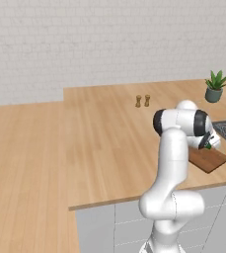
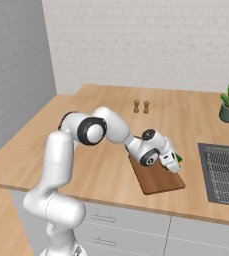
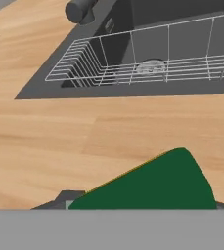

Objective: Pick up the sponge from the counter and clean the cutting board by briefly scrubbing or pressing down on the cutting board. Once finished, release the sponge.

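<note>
Our jaws look clamped on the sponge (image 3: 152, 183), whose green face sits right at the tips in the hand view; we judge it light, soft and compressible, best gripped across its short sides. It hangs at the right far edge of the cutting board (image 2: 156, 180), just above the desk (image 2: 106, 165), with the sink (image 2: 223, 172) to the right.

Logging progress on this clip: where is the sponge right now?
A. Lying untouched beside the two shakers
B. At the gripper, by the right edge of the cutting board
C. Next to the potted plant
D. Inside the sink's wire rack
B: the green-and-yellow sponge sits at the gripper over the right edge of the cutting board, well short of the sink.
</note>
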### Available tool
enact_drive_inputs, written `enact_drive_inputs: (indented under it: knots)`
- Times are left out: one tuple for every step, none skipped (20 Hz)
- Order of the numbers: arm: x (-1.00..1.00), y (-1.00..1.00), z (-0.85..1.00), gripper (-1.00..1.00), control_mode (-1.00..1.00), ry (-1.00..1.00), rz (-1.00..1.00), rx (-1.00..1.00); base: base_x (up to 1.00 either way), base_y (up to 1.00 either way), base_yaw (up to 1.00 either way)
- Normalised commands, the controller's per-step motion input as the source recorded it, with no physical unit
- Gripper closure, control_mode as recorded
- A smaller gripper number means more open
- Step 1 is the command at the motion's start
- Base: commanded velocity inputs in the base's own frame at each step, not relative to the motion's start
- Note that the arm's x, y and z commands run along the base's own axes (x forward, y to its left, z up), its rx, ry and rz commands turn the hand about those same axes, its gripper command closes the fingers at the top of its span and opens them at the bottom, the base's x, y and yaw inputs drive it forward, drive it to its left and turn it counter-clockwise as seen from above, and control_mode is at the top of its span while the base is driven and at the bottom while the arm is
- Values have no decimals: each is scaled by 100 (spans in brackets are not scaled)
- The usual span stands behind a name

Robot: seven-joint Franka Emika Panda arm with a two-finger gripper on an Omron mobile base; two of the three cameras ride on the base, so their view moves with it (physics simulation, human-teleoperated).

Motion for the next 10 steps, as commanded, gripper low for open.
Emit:
enact_drive_inputs:
  knots:
    - [24,29,-81,100,-100,-20,0,0,0,0,0]
    - [19,41,-81,100,-100,-17,0,0,0,0,0]
    - [0,55,-85,100,-100,-19,0,2,0,0,0]
    - [0,63,-89,100,-100,-19,0,3,0,0,0]
    - [0,69,-80,100,-100,-21,0,3,0,0,0]
    - [0,74,-73,100,-100,-22,0,2,0,0,0]
    - [0,76,-70,100,-100,-23,0,3,0,0,0]
    - [0,79,-74,100,-100,-23,0,4,0,0,0]
    - [0,87,-69,100,-100,-23,0,1,0,0,0]
    - [0,87,-61,100,-100,-22,0,0,0,0,0]
